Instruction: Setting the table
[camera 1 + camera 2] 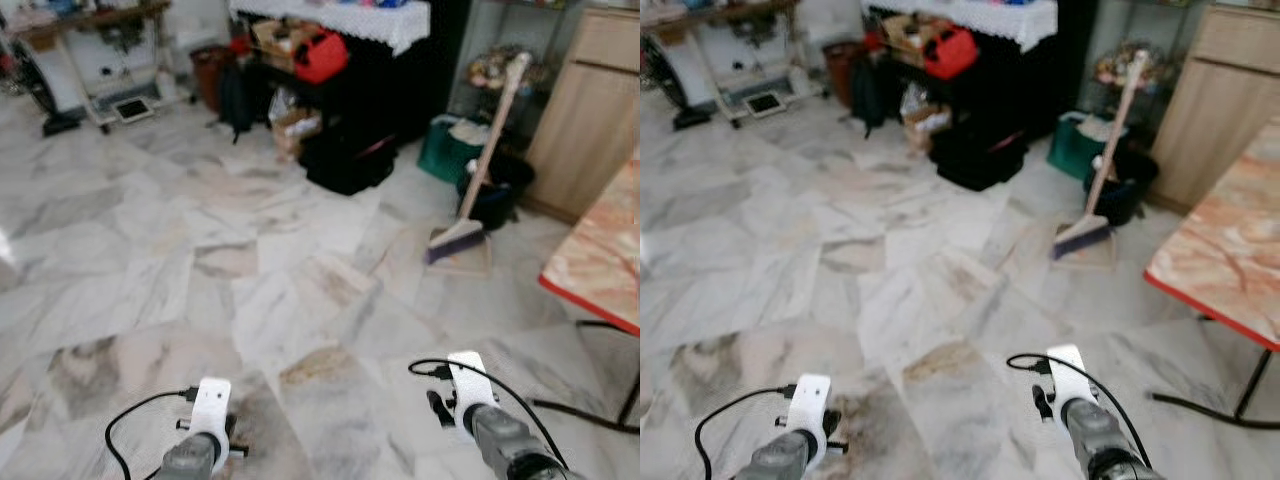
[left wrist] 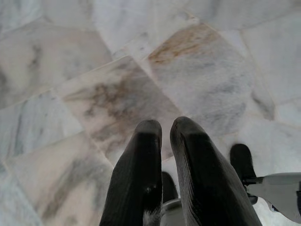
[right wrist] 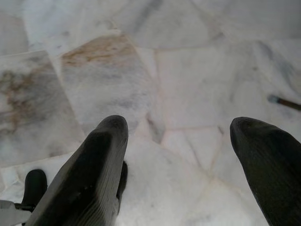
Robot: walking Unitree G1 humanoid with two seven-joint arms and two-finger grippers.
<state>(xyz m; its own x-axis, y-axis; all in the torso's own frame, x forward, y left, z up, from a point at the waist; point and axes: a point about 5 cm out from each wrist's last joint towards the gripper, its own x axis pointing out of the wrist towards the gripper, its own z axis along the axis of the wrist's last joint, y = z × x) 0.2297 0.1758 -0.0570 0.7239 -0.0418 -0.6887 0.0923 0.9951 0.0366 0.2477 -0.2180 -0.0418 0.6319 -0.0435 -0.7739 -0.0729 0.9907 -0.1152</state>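
A table with an orange marbled top and a red rim stands at the right edge, its black metal leg reaching the floor. Both my arms hang low over the marble floor, apart from the table. In the left wrist view my left gripper is shut, its two black fingers nearly touching, with nothing between them. In the right wrist view my right gripper is open, its fingers spread wide over bare tiles. The wrists show at the bottom of the eye views, left and right.
A broom leans by a black bucket and a green bin ahead right. A wooden cabinet stands behind the table. A dark shelf with bags and a red bag lies ahead. Open marble floor spreads left.
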